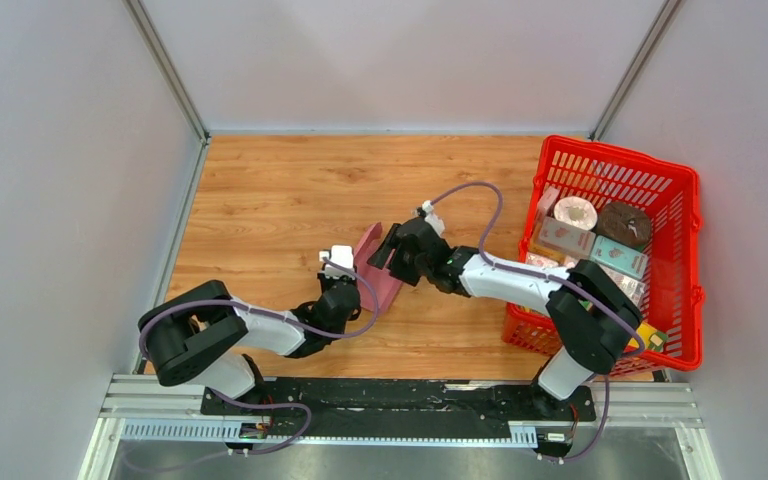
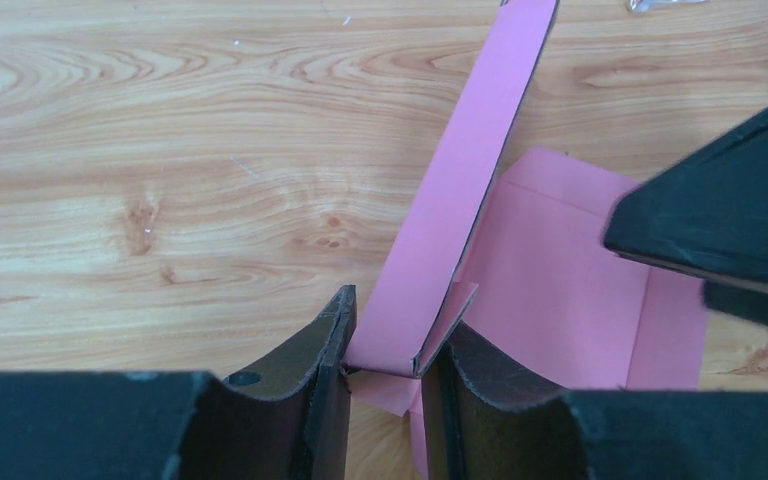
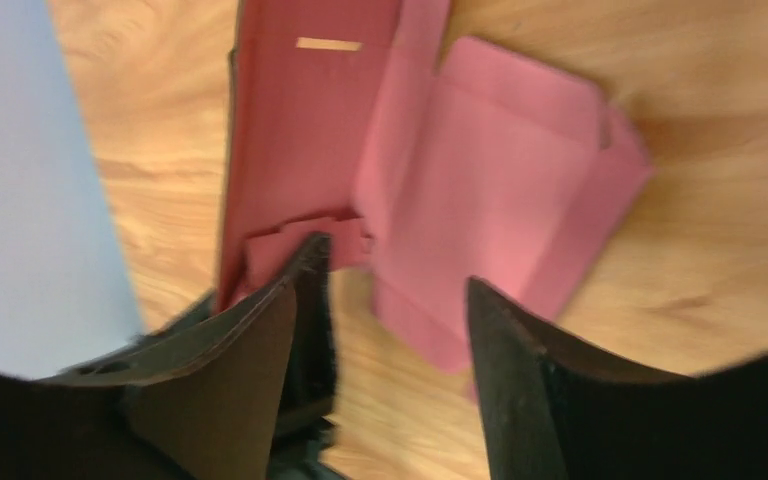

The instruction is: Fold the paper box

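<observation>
left wrist view: 1 side panel of the paper box (image 2: pixel 560 290) stands raised between the jaws of the left gripper (image 2: pixel 388 335).
nearest the bases, the left gripper's jaws are narrow and appear to pinch the lower edge of that upright panel, which rises straight ahead of them. the box's flat base lies just right of the jaws on the wooden table (image 2: pixel 160 200). seen from above, the box sits mid-table between the 2 grippers. its long axis runs away from the bases, leaning slightly right at the far end, with the raised wall on its left side. a little farther out, at the box's right edge, the right gripper (image 3: pixel 395 270) has its jaws apart and empty, and the box lies just beyond its tips. judged from this, the right arm is the one free to press the next flap. farthest right stands a red basket (image 1: pixel 615 172).
</observation>
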